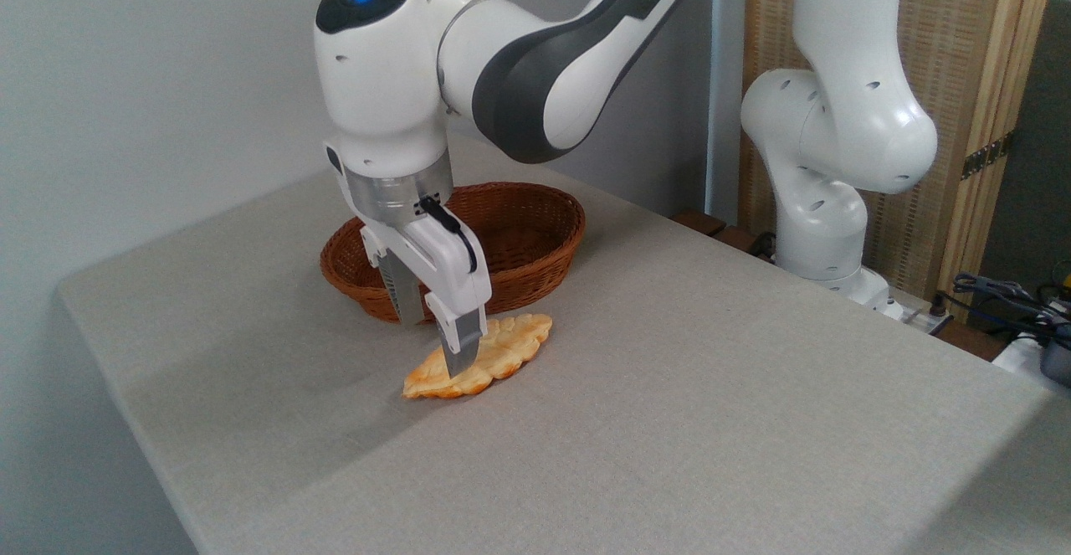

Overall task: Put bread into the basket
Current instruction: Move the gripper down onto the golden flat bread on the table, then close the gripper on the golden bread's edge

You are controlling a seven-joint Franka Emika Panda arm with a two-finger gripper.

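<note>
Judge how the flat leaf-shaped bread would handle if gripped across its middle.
The bread looks thin and flat, so probably light. Its long ends overhang the open gripper, so it may droop or tilt. The ridged, baked-looking top suggests decent grip but possible cracking.

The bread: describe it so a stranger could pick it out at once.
On the grey table, find the brown wicker basket. The bread lies flat just in front of it, under the claw. It is leaf-shaped, golden-orange and ridged.

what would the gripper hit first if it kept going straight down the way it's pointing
Most likely the bread. The gripper points down with its jaws apart, the near finger already overlapping the pastry's top. The far finger would probably meet the table between bread and basket, though depth is unclear.
</note>
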